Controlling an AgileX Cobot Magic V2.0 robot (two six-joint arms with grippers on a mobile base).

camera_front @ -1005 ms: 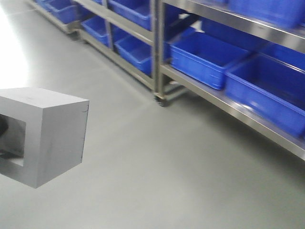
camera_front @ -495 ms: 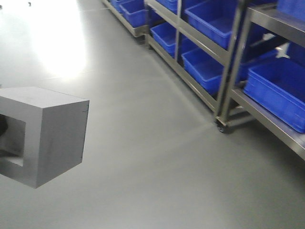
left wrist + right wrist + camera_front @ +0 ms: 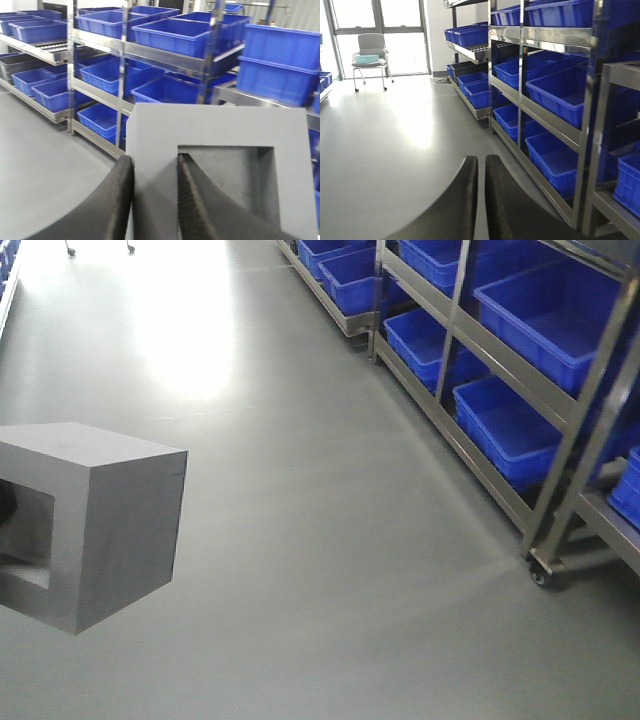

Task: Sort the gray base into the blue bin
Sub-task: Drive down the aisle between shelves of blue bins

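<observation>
At lower left of the front view, the gray base [image 3: 90,525] is held up close to the camera, its square recess turned to the left and something dark just visible inside at the picture's edge. Left wrist view: gray base [image 3: 220,130] fills the lower middle, recess facing the camera. The left claw [image 3: 152,200] is clamped on one side wall of the block, with one black finger [image 3: 112,200] against the outer face and the other [image 3: 195,200] inside the recess. Right claw [image 3: 481,162] is drawn narrow, its two black fingers nearly touching with only a thin slit between them, holding nothing. Gray floor [image 3: 330,540] lies bare and glossy behind the block, with a bright glare patch near the top. A steel rack [image 3: 455,300] runs along the right side, standing on a small caster [image 3: 540,575]. Its shelves carry many alike bins; the nearest full blue bin [image 3: 510,425] sits on the lowest shelf, well apart from the block. Which bin is the target cannot be told. Far off in the right wrist view, a chair [image 3: 370,55] stands before a window [image 3: 402,12].
</observation>
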